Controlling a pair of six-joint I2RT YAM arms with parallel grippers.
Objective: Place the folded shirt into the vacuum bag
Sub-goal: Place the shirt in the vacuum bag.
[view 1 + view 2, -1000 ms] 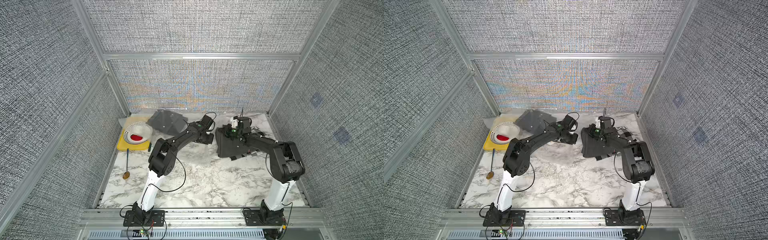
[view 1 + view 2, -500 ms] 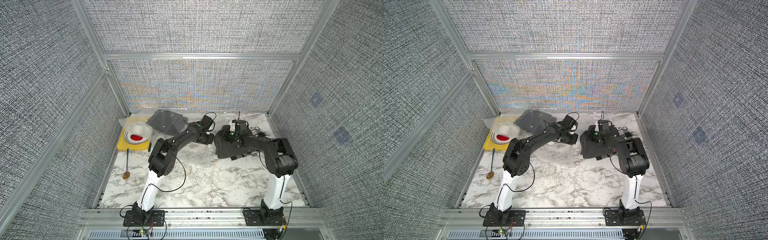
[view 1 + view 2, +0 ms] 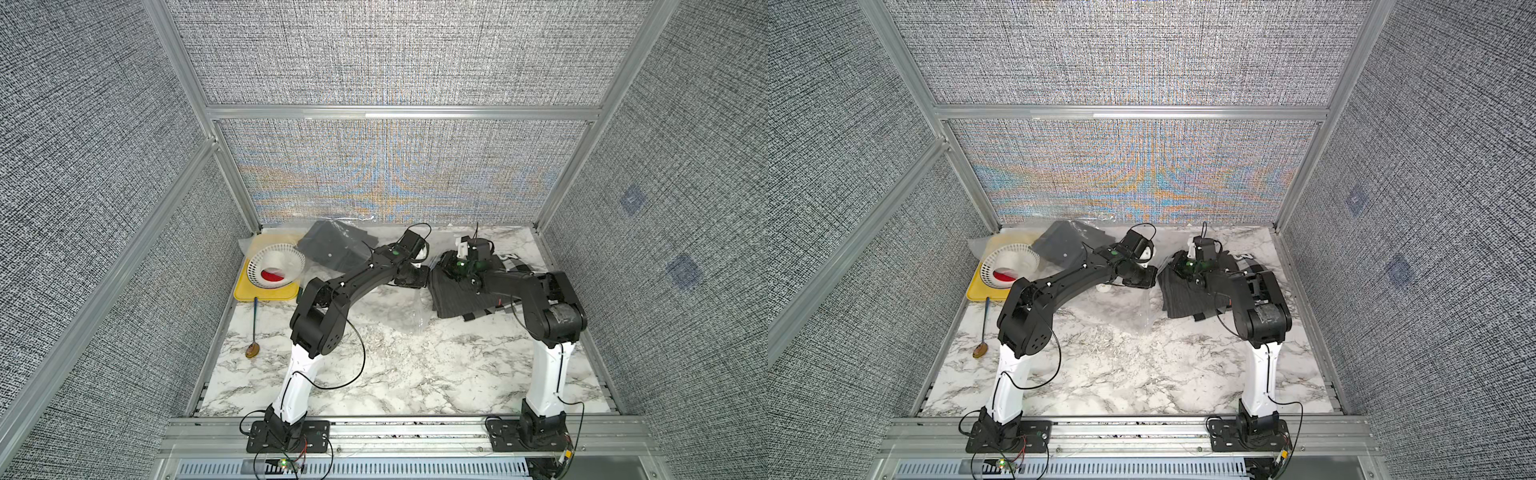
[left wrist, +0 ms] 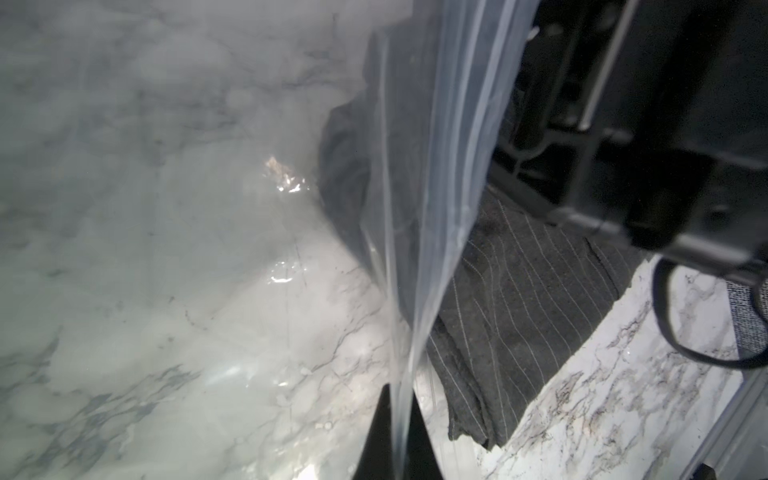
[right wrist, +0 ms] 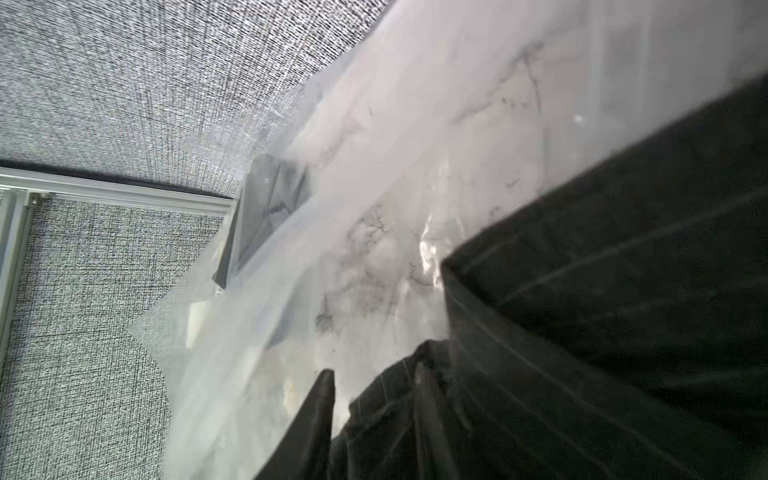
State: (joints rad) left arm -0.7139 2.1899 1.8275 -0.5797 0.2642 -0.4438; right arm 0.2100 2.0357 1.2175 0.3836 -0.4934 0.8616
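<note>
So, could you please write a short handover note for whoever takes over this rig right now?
Left end effector: shut on the mouth edge of the large clear crinkly plastic vacuum bag.
Right end effector: jaws apart at the leading edge of the dark pinstriped folded shirt.
The shirt lies on the white marble table by the right arm. Its leading edge seems just under the bag's lip, and most of it is outside.
Done: bag mouth held, shirt at the mouth.
Left: grasp the shirt, push it fully inside, release the bag.
</note>
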